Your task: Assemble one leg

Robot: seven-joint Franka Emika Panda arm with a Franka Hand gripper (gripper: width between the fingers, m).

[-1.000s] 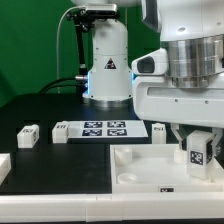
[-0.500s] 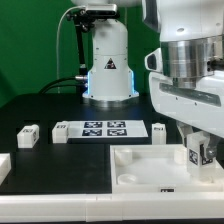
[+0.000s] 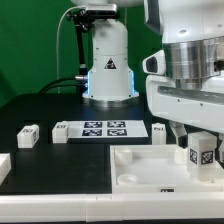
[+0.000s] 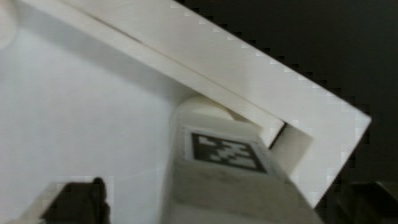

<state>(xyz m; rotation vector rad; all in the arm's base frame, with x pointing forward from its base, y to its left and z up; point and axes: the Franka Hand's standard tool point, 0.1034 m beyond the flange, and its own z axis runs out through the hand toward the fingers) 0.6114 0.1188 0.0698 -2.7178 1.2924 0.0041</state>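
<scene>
A leg [image 3: 202, 153], a small white block with a black-and-white marker, stands upright in the corner of the large white tray-like part [image 3: 140, 170] on the exterior view's right. My gripper [image 3: 202, 148] is straight above it, a finger on each side. In the wrist view the leg [image 4: 228, 150] sits against the tray's raised corner rim [image 4: 267, 75]. The gripper [image 4: 222, 208] straddles the leg. Its dark finger [image 4: 80, 200] stands apart from the leg, with bare tray showing between them. The other finger is lost against the dark table.
The marker board [image 3: 100, 128] lies mid-table in front of the robot base [image 3: 108, 70]. More white legs lie loose: one [image 3: 27, 135] on the exterior view's left, one [image 3: 159, 130] beside the board. A white part [image 3: 3, 168] sits at the left edge.
The gripper hand has opened its fingers and its outline has turned. The leg under it has stayed in place.
</scene>
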